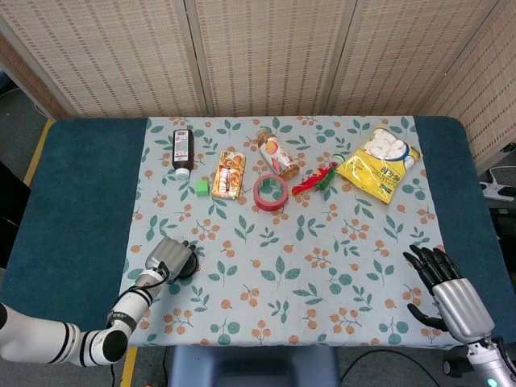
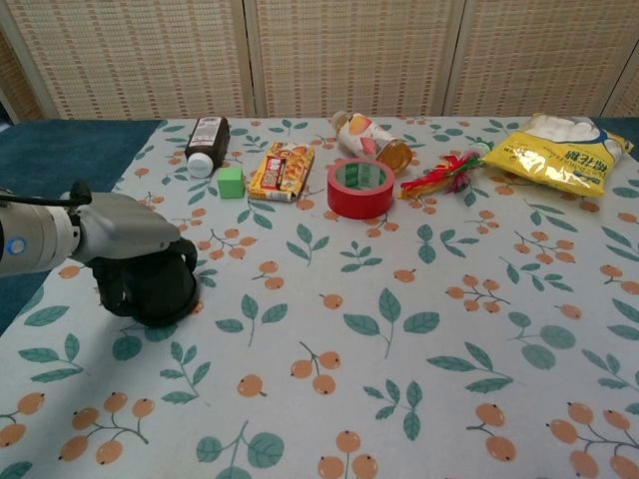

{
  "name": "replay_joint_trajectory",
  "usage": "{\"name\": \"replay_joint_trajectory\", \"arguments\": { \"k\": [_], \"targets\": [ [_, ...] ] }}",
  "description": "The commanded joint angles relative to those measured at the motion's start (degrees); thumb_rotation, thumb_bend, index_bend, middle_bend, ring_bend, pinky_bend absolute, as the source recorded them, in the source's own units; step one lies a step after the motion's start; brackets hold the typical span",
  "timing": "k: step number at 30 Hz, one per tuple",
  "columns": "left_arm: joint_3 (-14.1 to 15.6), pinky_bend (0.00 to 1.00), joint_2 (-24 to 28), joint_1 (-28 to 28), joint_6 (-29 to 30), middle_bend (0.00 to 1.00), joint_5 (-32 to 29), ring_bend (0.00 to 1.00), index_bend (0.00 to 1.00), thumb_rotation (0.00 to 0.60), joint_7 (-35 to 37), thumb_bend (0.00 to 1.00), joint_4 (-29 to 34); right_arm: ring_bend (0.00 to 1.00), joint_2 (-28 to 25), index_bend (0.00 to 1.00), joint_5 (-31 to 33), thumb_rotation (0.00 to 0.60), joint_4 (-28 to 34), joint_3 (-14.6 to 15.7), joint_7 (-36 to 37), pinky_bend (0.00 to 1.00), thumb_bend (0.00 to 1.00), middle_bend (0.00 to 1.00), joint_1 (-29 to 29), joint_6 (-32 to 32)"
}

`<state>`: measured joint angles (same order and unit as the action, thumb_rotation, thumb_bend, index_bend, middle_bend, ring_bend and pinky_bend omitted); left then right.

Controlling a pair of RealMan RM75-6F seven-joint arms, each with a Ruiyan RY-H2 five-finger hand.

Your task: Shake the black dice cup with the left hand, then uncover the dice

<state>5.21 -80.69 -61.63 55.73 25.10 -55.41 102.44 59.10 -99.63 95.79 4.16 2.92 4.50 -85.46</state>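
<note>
The black dice cup (image 2: 158, 291) stands low at the left of the floral cloth, its rim at or just above the surface. My left hand (image 2: 128, 232) grips it from above, fingers wrapped round its sides. From the head view the left hand (image 1: 167, 255) covers most of the cup (image 1: 187, 264). No dice are visible; the cup hides whatever is under it. My right hand (image 1: 448, 288) hovers open near the table's front right corner, fingers spread, holding nothing.
Along the back lie a dark bottle (image 1: 182, 151), a green cube (image 1: 201, 188), an orange snack box (image 1: 230, 172), a tipped jar (image 1: 277, 153), a red tape roll (image 1: 271, 193), a red-green wrapped item (image 1: 318, 178) and a yellow marshmallow bag (image 1: 380, 163).
</note>
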Motion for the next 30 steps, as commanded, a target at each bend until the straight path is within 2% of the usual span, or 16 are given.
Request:
{"name": "replay_joint_trajectory", "arguments": {
  "k": [1, 4, 6, 9, 19, 25, 30],
  "targets": [
    [-0.07, 0.67, 0.71, -0.57, -1.64, 0.22, -0.76, 0.26, 0.0, 0.6, 1.24, 0.5, -0.22, 0.0, 0.01, 0.0, 0.1, 0.6, 0.07, 0.01, -0.23, 0.0, 0.17, 0.0, -0.01, 0.1],
    [-0.22, 0.61, 1.65, -0.99, -3.91, 0.03, -2.68, 0.06, 0.0, 0.6, 2.82, 0.49, 0.38, 0.0, -0.06, 0.0, 0.28, 0.6, 0.34, 0.0, -0.44, 0.0, 0.17, 0.0, -0.05, 0.19],
    [-0.24, 0.54, 2.07, -1.15, -5.43, 0.0, -3.01, 0.0, 0.0, 0.6, 4.12, 0.47, 0.07, 0.0, -0.06, 0.0, 0.23, 0.6, 0.35, -0.04, -0.4, 0.0, 0.17, 0.0, -0.1, 0.0],
    [-0.07, 0.44, 2.18, -1.02, -5.95, 0.0, -1.58, 0.0, 0.0, 0.6, 5.54, 0.45, -0.65, 0.0, -0.03, 0.0, 0.21, 0.6, 0.31, -0.06, -0.37, 0.0, 0.17, 0.0, -0.13, -0.08],
    [-0.16, 0.2, 3.1, 0.22, -4.94, 0.0, 4.1, 0.0, 0.0, 0.6, 9.9, 0.39, -0.03, 0.0, -0.16, 0.0, 0.21, 0.6, 0.31, -0.07, -0.14, 0.0, 0.17, 0.0, -0.13, -0.12],
    [0.35, 0.18, 2.95, 0.62, -4.38, 0.0, 6.07, 0.0, 0.0, 0.6, 10.87, 0.36, 0.22, 0.0, -0.27, 0.0, 0.15, 0.6, 0.31, -0.13, 0.12, 0.0, 0.17, 0.0, -0.27, -0.52],
    [1.46, 0.18, 1.13, 0.47, -2.29, 0.0, 6.44, 0.0, 0.0, 0.6, 8.74, 0.36, -1.24, 0.0, -0.36, 0.0, -0.12, 0.6, 0.34, -0.03, 0.23, 0.0, 0.17, 0.0, -0.38, -0.75]
  ]
}}
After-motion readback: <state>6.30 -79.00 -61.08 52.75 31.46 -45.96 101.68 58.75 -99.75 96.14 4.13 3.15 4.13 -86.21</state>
